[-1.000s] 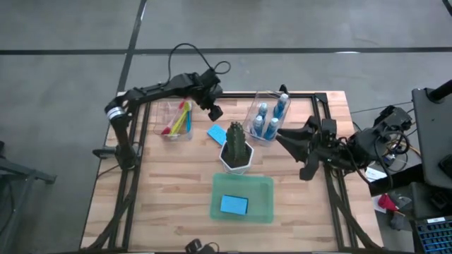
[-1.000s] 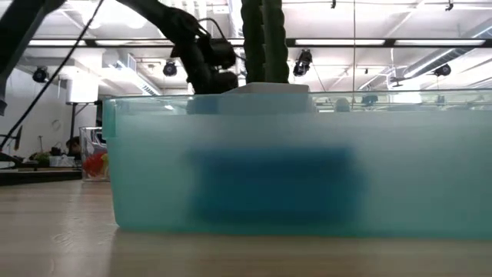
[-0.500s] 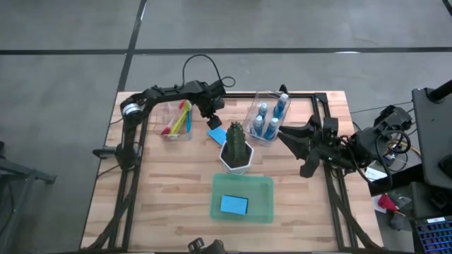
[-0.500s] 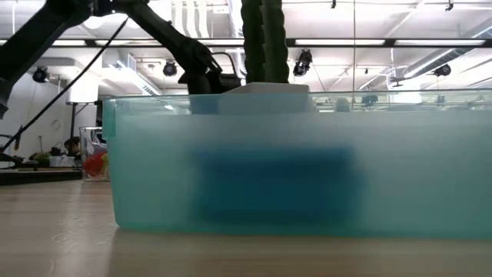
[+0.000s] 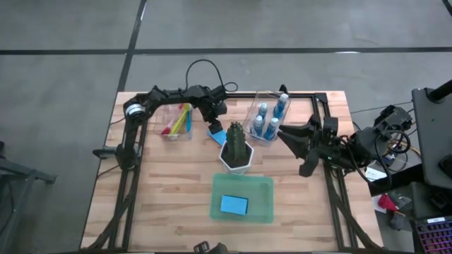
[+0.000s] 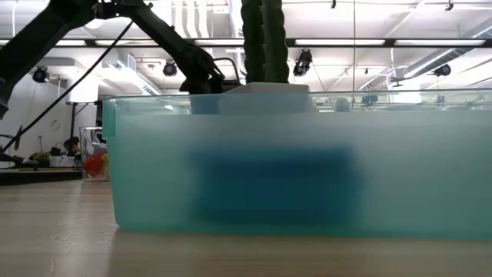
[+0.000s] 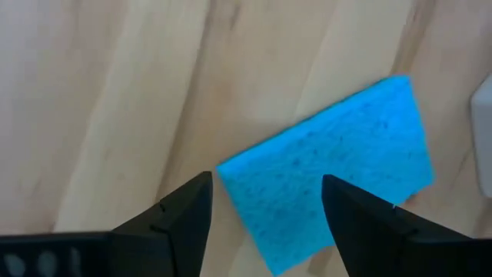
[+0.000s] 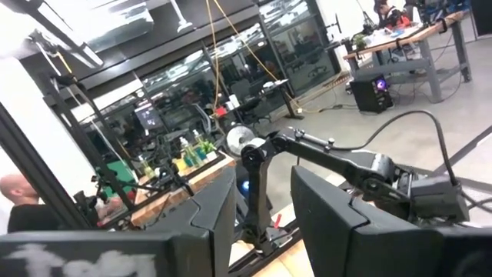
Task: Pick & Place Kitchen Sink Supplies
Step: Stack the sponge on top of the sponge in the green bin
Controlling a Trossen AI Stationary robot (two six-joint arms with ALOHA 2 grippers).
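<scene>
The left arm is the only thing moving here. A second ago its gripper hung higher over the desk, above and behind the loose blue sponge (image 5: pixel 216 134); half a second ago it had come down toward the sponge, and now the left gripper (image 5: pixel 216 125) sits low, right over that sponge's far end, just beside the plant (image 5: pixel 236 143). The arm's elbow has folded in closer along the back edge, and the cable above it loops tighter. From the left wrist, the jaws stand apart with the sponge's corner between the fingers (image 7: pixel 184 211). In the low view the arm has dropped behind the green tray (image 6: pixel 154 115).
</scene>
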